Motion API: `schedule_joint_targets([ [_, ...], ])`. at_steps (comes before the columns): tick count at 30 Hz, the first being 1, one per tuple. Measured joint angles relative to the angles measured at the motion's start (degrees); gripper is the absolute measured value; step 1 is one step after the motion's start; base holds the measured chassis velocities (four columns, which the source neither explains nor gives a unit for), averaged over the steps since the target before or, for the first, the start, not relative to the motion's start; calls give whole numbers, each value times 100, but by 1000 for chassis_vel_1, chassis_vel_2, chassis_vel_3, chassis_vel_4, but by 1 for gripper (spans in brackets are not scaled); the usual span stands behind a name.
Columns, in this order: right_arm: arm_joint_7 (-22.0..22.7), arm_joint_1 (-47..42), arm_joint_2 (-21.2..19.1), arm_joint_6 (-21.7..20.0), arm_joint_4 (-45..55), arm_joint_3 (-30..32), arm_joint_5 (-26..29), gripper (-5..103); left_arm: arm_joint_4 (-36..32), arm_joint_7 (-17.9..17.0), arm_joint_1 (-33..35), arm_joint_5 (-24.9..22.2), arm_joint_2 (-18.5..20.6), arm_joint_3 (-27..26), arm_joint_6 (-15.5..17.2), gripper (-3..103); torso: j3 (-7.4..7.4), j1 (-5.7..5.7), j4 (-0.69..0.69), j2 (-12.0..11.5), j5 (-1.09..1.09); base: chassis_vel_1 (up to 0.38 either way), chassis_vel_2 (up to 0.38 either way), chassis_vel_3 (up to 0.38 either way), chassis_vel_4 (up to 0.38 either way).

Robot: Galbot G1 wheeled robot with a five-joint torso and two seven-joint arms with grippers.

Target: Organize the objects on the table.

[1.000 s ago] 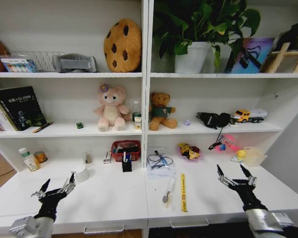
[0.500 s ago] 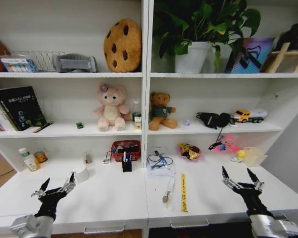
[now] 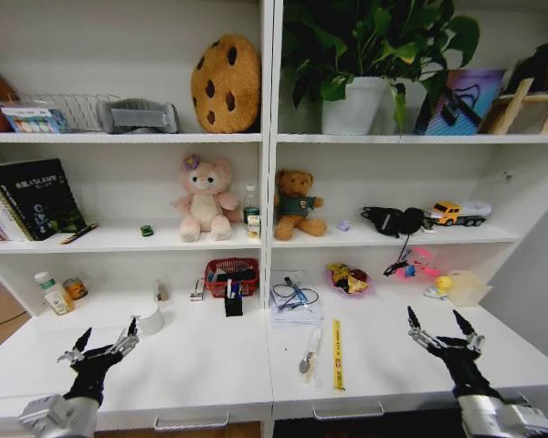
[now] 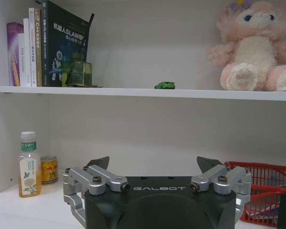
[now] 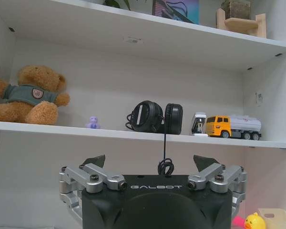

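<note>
Against the picture from 0.5 s ago nothing has visibly shifted: both tools sit where they were, and the right tool, which stood a little higher and further in 1.0 s ago, has settled low at the near right.

The left tool (image 3: 102, 343) hovers over the near left of the long white surface (image 3: 210, 365), its 2 dark fingers spread wide, released and empty, touching nothing. The right tool (image 3: 436, 325) hovers over the near right of the same surface, equally spread and empty.

Farther back on the surface stand a small red mesh basket (image 3: 230, 276) and, at far left, a pale juice bottle with a green label (image 3: 47, 294) beside a short yellow can (image 3: 74, 288).

On the shelf above, the tiny green toy car (image 3: 146, 231) rests between the dark upright books (image 3: 38, 196) and the pink plush bear (image 3: 204, 198), apart from both.
</note>
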Motion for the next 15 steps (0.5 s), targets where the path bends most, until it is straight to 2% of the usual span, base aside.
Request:
schedule_joint_targets([
  [9, 2, 2, -3, -3, -4, -3, 0, 100, 0, -2, 0, -1, -1, 0, 0, 100, 0, 0, 0, 0, 0, 0, 0, 0, 0],
  [15, 3, 4, -5, -6, -5, -5, 1, 100, 0, -2, 0, -1, -1, 1, 0, 100, 0, 0, -1, 0, 1, 66, 79, -64, -84],
])
